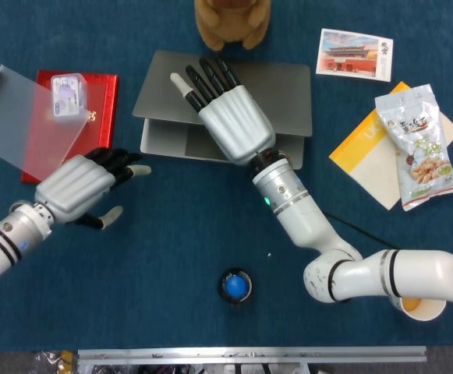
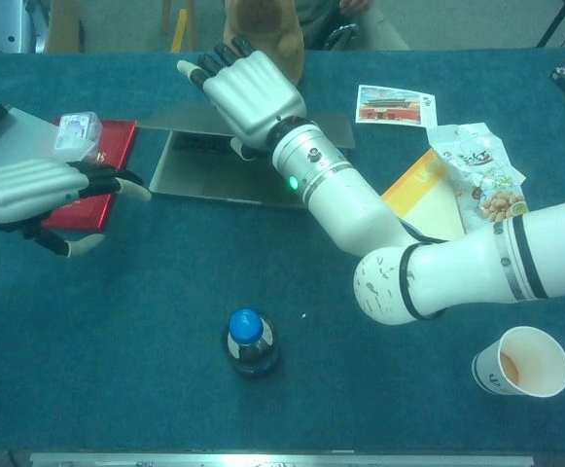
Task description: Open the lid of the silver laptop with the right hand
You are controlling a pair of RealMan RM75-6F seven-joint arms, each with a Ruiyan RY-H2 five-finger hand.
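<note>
Left of the laptop (image 1: 222, 105), the left hand (image 1: 82, 187) hovers above the table (image 1: 171, 257), fingers loosely spread, holding nothing. The laptop lies in front of the plush toy (image 1: 232, 22), lid raised partway off its base. The right hand (image 1: 230, 117) sits at the lid's front edge, fingers extended flat; whether they hook under it, I cannot tell. Best approach, I'd judge: lift slowly in an arc about the hinge, watching that the base doesn't slide.
</note>
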